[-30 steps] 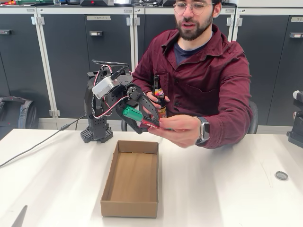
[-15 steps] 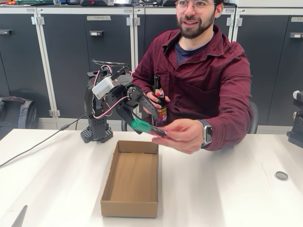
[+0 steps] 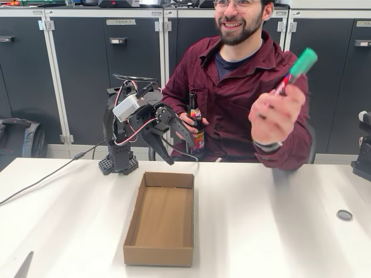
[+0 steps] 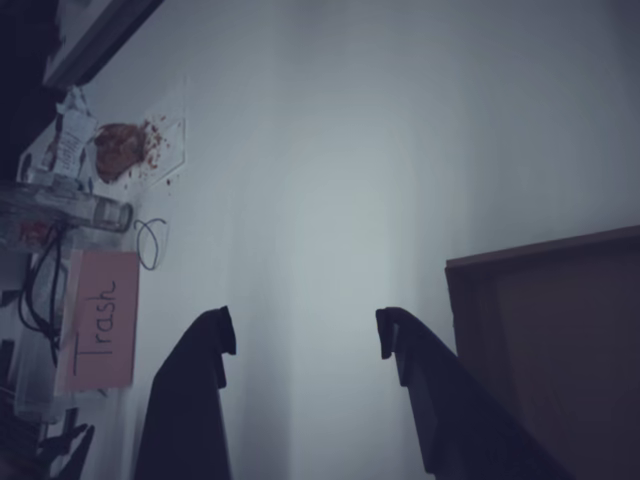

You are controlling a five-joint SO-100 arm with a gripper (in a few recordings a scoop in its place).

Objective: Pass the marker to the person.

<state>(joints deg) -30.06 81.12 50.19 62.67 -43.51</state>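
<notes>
- The person [image 3: 243, 87] in a maroon shirt sits behind the white desk [image 3: 278, 231], one hand [image 3: 277, 116] raised at the right of the fixed view.
- That hand holds the thick teal-green marker [image 3: 297, 68] tilted, cap end uppermost, well apart from the robot.
- The black gripper [image 3: 174, 152] hangs near the open cardboard box [image 3: 162, 220]; its fingers [image 4: 205, 345] stand apart, holding nothing.
- The person's other hand seems to grip a dark glass bottle [image 3: 195, 124].
</notes>
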